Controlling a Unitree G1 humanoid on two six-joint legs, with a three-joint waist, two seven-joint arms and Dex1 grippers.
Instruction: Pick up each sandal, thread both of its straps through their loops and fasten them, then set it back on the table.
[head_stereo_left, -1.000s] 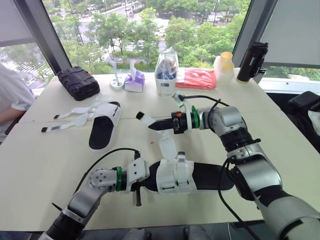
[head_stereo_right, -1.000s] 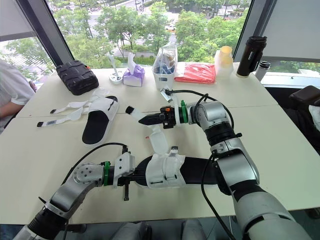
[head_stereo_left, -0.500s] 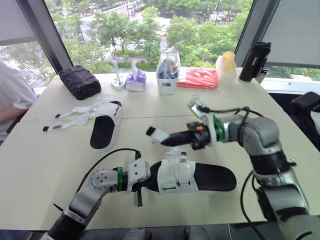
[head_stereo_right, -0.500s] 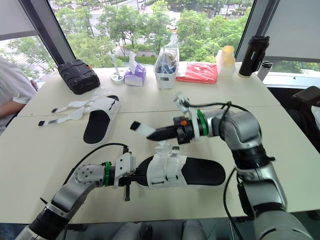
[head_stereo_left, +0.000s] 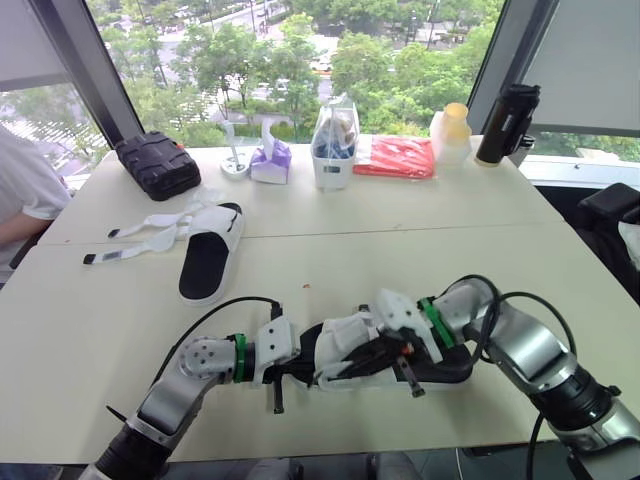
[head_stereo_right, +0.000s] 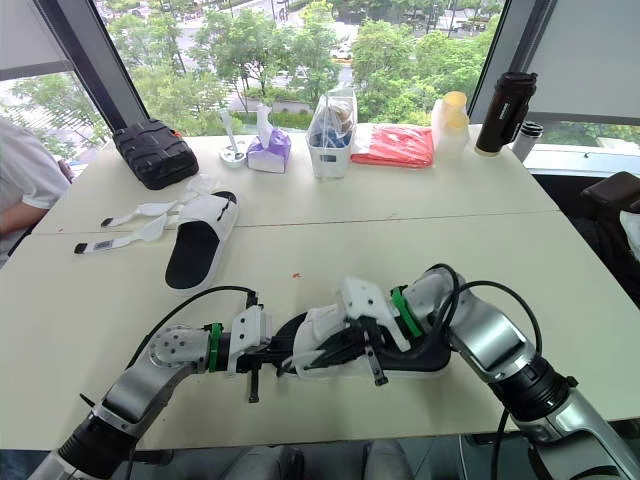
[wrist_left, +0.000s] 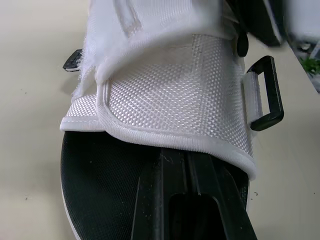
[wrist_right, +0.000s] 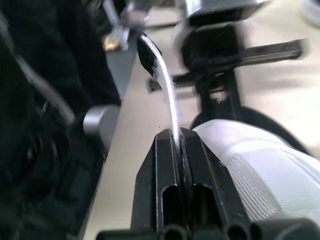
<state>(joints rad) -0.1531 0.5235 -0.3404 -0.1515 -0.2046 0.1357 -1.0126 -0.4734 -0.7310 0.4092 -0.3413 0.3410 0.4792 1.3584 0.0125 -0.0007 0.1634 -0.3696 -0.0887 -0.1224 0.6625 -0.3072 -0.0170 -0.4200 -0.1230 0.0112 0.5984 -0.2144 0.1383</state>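
The near sandal (head_stereo_left: 440, 362), with a black sole and a white woven upper (wrist_left: 170, 95), lies by the table's front edge. My left gripper (wrist_left: 187, 161) is shut on the toe end of its sole (wrist_left: 100, 185). A black loop (wrist_left: 266, 93) sticks out from the side of the upper. My right gripper (wrist_right: 178, 136) is low over the upper, shut on a thin white strap (wrist_right: 169, 87) with a black tip. The second sandal (head_stereo_left: 208, 255) lies farther back on the left, its two straps (head_stereo_left: 140, 235) spread loose on the table.
Along the far edge stand a black case (head_stereo_left: 156, 165), a tissue pack (head_stereo_left: 268, 160), a container with a bag (head_stereo_left: 333, 145), a red packet (head_stereo_left: 392, 157), a yellow-lidded bottle (head_stereo_left: 452, 130) and a black flask (head_stereo_left: 505, 120). A person (head_stereo_left: 22, 195) sits at the left.
My right gripper has swung down from mid-air behind the sandal to lie low across its upper, carrying the strap over with it. The left gripper has kept its hold.
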